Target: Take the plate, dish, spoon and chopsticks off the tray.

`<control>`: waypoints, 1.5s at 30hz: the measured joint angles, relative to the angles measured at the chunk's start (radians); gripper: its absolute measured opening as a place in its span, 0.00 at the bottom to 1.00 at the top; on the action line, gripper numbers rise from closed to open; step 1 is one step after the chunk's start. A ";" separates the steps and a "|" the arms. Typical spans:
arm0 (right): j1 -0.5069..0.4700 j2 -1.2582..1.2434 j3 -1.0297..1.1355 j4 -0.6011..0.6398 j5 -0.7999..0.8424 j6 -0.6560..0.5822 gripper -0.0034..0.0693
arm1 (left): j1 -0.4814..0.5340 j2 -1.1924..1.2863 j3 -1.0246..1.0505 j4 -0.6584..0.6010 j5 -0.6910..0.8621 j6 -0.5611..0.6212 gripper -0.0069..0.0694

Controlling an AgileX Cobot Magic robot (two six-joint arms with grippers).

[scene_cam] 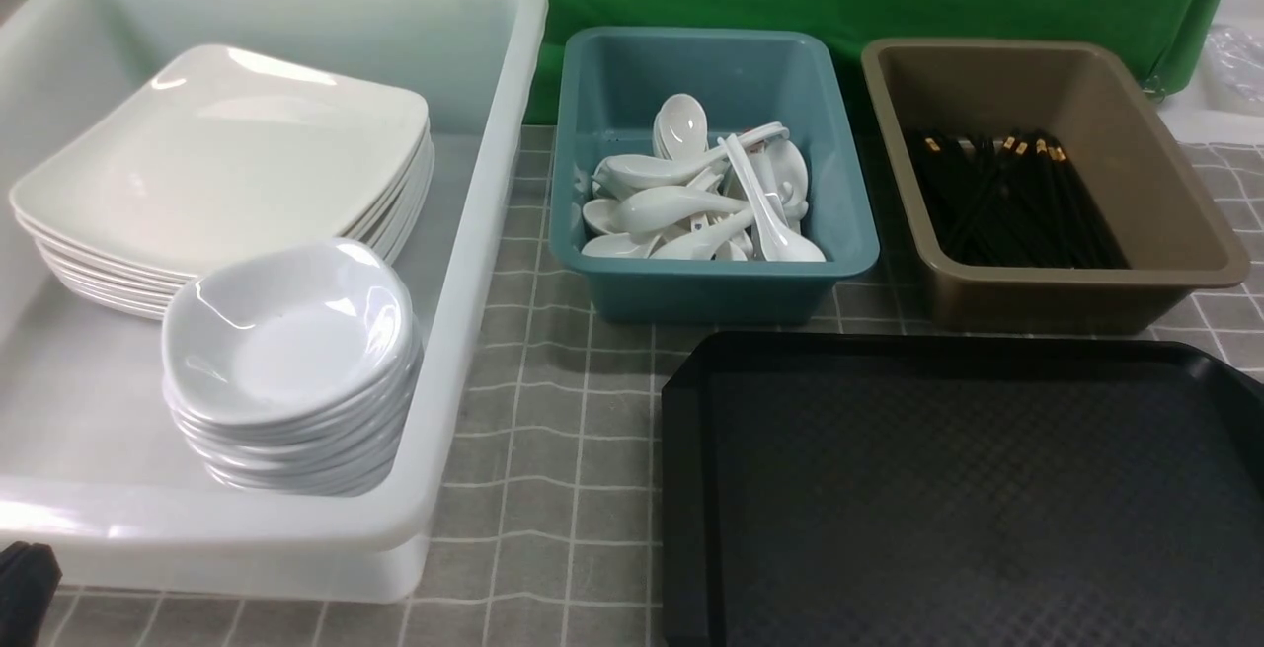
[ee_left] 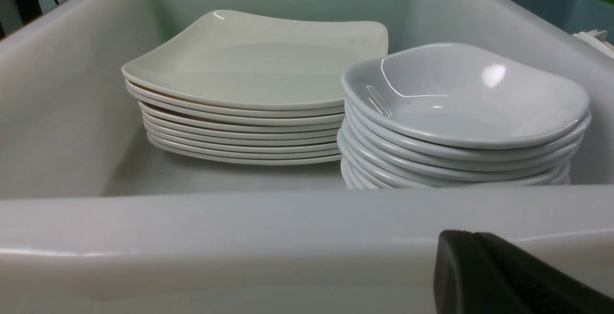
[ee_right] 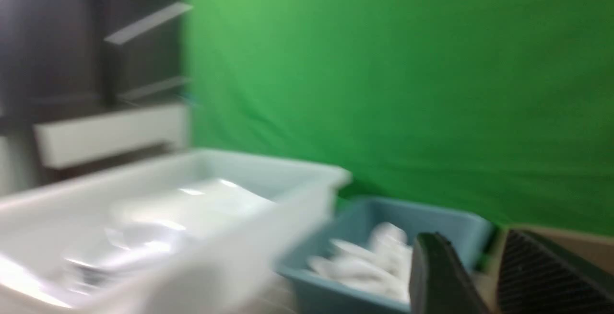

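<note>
The black tray (scene_cam: pixel 948 489) lies at the front right with nothing on it. A stack of square white plates (scene_cam: pixel 227 153) (ee_left: pixel 259 60) sits in the white bin, with a stack of small dishes (scene_cam: pixel 286 331) (ee_left: pixel 460 93) beside it. Several white spoons (scene_cam: pixel 691 202) fill the teal bin. Black chopsticks (scene_cam: pixel 1017 198) lie in the brown bin. My left gripper (scene_cam: pixel 25 578) (ee_left: pixel 463 235) is shut and empty, just outside the white bin's near wall. My right gripper (ee_right: pixel 472 242) is out of the front view; its fingers stand apart with nothing between them.
The large white bin (scene_cam: pixel 474 331) takes up the left side. The teal bin (scene_cam: pixel 711 291) and the brown bin (scene_cam: pixel 1076 306) stand side by side behind the tray. A grey checked cloth (scene_cam: pixel 553 449) covers the table, with a green backdrop behind.
</note>
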 joint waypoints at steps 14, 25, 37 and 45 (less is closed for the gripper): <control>-0.472 -0.017 0.327 0.000 0.146 -0.098 0.37 | 0.000 0.000 0.000 0.000 0.000 0.000 0.10; -0.486 -0.019 0.327 0.000 0.154 -0.143 0.37 | 0.000 0.000 0.000 0.001 0.000 0.000 0.10; -0.486 -0.019 0.327 0.000 0.154 -0.142 0.37 | 0.000 0.000 0.000 0.002 0.000 0.000 0.10; -0.486 -0.019 0.327 0.000 0.154 -0.140 0.37 | 0.000 0.000 0.000 0.002 0.000 0.000 0.10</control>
